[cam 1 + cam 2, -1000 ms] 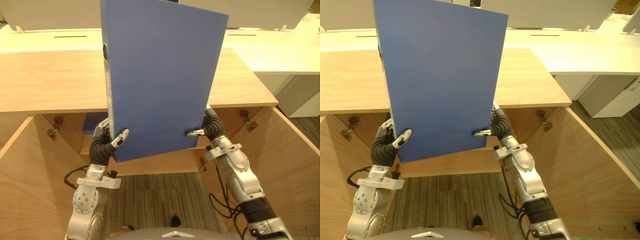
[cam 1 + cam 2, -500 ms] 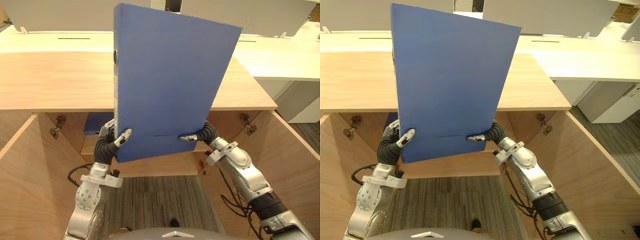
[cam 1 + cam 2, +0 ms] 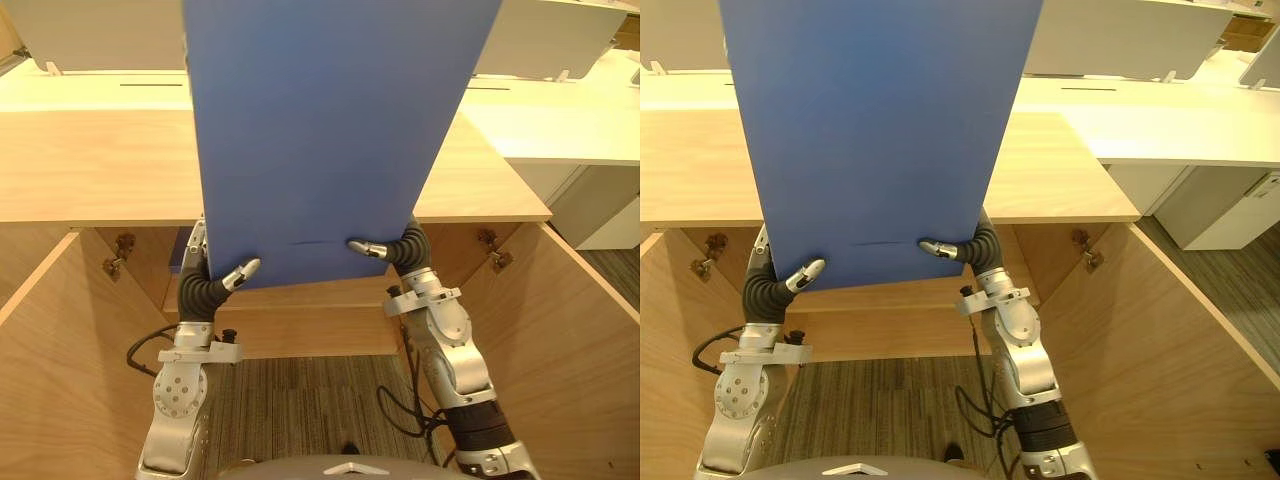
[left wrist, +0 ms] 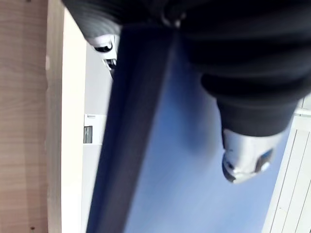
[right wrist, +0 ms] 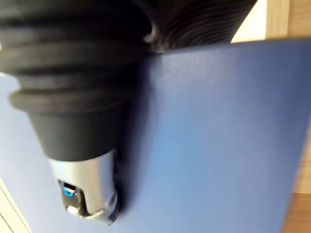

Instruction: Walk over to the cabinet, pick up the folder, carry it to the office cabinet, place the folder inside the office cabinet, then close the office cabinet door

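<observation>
The left robot hand point(image 3: 222, 281) is open and the right robot hand point(image 3: 385, 250) pinches the folder point(image 3: 320, 140), top cut off; it hides most of the cabinet point(image 3: 310, 325) inside.

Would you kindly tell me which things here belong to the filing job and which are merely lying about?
Part of the job: blue folder, pinched by right hand, left hand open around it; wooden office cabinet, doors open.
Just lying about: white desks behind it; striped carpet.

floor — grey striped carpet point(image 3: 300, 400) | white desks point(image 3: 560, 120) (behind, right)
</observation>
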